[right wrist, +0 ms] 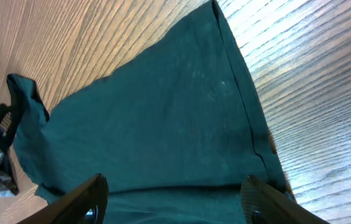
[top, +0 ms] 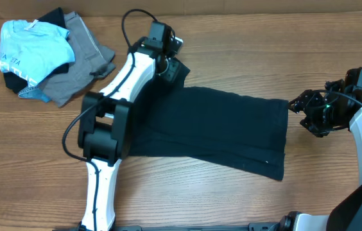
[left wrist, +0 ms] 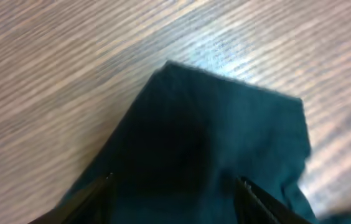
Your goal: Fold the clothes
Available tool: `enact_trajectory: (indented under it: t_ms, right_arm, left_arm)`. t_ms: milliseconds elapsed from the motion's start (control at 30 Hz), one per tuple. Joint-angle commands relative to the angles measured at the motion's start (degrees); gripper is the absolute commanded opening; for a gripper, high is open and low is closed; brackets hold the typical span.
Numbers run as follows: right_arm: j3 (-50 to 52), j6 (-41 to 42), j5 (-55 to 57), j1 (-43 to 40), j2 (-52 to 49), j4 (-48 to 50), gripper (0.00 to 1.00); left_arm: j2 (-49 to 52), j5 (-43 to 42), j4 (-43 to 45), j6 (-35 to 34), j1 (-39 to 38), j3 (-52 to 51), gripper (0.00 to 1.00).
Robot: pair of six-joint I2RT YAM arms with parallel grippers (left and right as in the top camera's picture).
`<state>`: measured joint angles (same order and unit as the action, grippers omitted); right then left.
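Note:
The black T-shirt [top: 219, 128] lies flat across the middle of the table, folded into a long band. My left gripper [top: 173, 69] is at its far left corner, where the cloth bunches up. In the left wrist view the fingers [left wrist: 175, 186] are open with the dark cloth [left wrist: 213, 124] between them. My right gripper [top: 298, 109] is at the shirt's right edge. In the right wrist view its fingers [right wrist: 172, 193] are spread wide over the shirt [right wrist: 163, 106], holding nothing. No logo shows.
A pile of other clothes sits at the far left corner: a light-blue shirt [top: 30, 48] on a grey garment [top: 81, 54]. The left arm's white links [top: 113, 102] cross the shirt's left end. Bare wooden table [top: 232, 199] lies in front.

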<state>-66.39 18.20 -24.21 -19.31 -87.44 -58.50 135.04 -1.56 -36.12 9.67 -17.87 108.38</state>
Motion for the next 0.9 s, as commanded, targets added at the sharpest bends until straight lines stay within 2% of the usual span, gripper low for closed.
enact_trajectory:
  t_ms: [0, 67, 300, 433, 500, 667, 733, 767, 800, 867]
  right_arm:
    - [-1.14, -0.66, -0.79, 0.07, -0.02, 0.09, 0.72]
    - [-1.11, -0.66, -0.26, 0.07, -0.02, 0.00, 0.72]
    - [-1.07, -0.66, 1.88, 0.07, -0.04, -0.13, 0.72]
    - [-1.07, -0.66, 3.69, 0.07, -0.13, 0.35, 0.72]
    - [-1.07, -0.63, 4.04, 0.07, -0.13, 0.83, 0.72]
    - [-1.07, -0.63, 4.02, 0.07, -0.15, 4.07, 0.72]
    - [-1.07, -0.63, 4.02, 0.07, -0.31, 6.84, 0.72]
    - [-1.07, -0.66, 4.04, 0.07, -0.55, 8.72, 0.72]
    - [-1.07, -0.63, 4.24, 0.07, -0.94, 10.54, 0.70]
    - [-1.07, -0.61, 4.22, 0.07, -2.21, 13.88, 0.65]
  left_arm:
    - [1.42, 2.36, 2.56, 1.70, -0.37, 0.59, 0.61]
    - [2.27, 2.49, 3.91, 1.99, -0.37, 0.59, 0.55]
    - [4.35, 3.45, 7.65, 1.95, -0.13, 0.59, 0.45]
    - [4.35, 4.11, 7.82, 1.95, 0.00, 0.59, 0.20]
    - [4.33, 5.44, 7.45, 1.90, 0.07, 0.61, 0.04]
    - [2.78, 5.62, 4.17, 1.84, 0.74, 2.34, 0.06]
    - [1.95, 5.55, 2.84, 1.01, 1.07, 3.52, 0.24]
    - [1.53, 5.40, 2.23, 0.35, 1.16, 4.07, 0.29]
    - [1.20, 4.98, 1.64, 0.42, 1.16, 4.48, 0.29]
    - [0.90, 4.96, -0.28, 0.44, 1.16, 5.53, 0.16]
